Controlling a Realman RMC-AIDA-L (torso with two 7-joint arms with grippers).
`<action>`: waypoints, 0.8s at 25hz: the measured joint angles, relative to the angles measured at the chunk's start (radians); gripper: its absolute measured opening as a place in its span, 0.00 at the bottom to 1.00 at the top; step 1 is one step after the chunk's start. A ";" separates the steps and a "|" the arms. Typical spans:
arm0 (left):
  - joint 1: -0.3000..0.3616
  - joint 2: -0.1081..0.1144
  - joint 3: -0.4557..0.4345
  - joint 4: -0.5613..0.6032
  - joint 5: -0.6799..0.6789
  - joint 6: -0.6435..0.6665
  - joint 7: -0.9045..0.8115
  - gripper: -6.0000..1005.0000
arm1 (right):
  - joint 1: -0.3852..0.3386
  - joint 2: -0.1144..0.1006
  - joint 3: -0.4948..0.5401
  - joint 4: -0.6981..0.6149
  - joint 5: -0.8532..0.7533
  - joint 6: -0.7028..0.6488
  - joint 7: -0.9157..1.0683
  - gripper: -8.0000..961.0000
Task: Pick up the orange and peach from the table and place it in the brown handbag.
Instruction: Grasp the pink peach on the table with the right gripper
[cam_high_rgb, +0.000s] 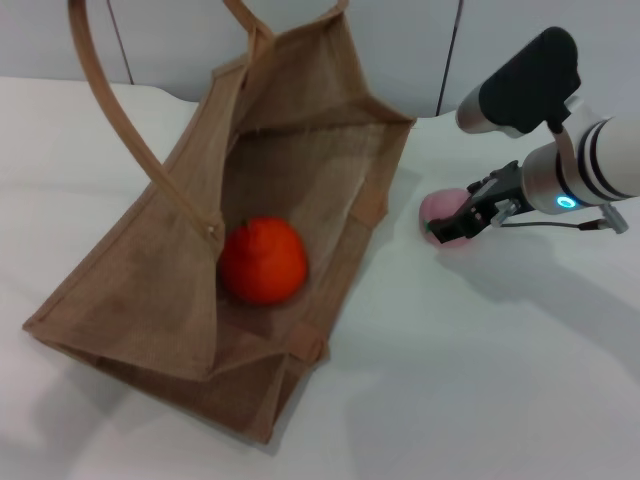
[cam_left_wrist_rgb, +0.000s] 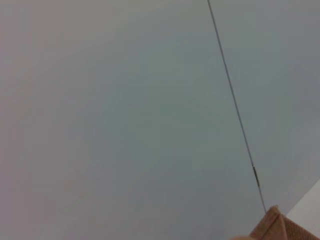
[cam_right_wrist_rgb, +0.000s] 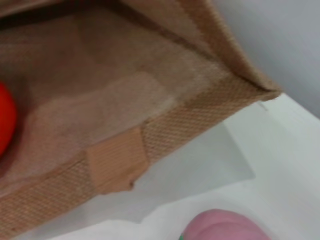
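The brown handbag (cam_high_rgb: 190, 290) lies open on the white table, its mouth facing me and its handles arching up at the back left. The orange (cam_high_rgb: 262, 260) rests inside it on the lower wall; an edge of the orange shows in the right wrist view (cam_right_wrist_rgb: 5, 125). The peach (cam_high_rgb: 438, 207) sits on the table just right of the bag's rim. It also shows in the right wrist view (cam_right_wrist_rgb: 225, 227), close to the bag's trimmed edge (cam_right_wrist_rgb: 165, 132). My right gripper (cam_high_rgb: 465, 215) is at the peach's right side, touching or overlapping it. My left gripper is out of view.
The white table (cam_high_rgb: 480, 380) stretches in front and to the right of the bag. A grey panelled wall (cam_high_rgb: 400, 40) stands behind it. The left wrist view shows only that wall and one corner of the bag (cam_left_wrist_rgb: 280, 227).
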 joint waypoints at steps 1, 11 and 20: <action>-0.001 0.000 0.000 -0.001 0.001 -0.002 0.000 0.10 | 0.002 0.000 -0.004 0.001 0.005 0.006 -0.003 0.85; 0.001 0.001 0.000 0.002 0.009 -0.004 0.000 0.10 | -0.003 0.000 -0.005 -0.020 0.020 0.020 0.011 0.71; 0.004 0.002 0.000 0.004 0.009 -0.004 0.002 0.10 | 0.002 0.000 -0.010 -0.022 0.021 0.024 0.015 0.63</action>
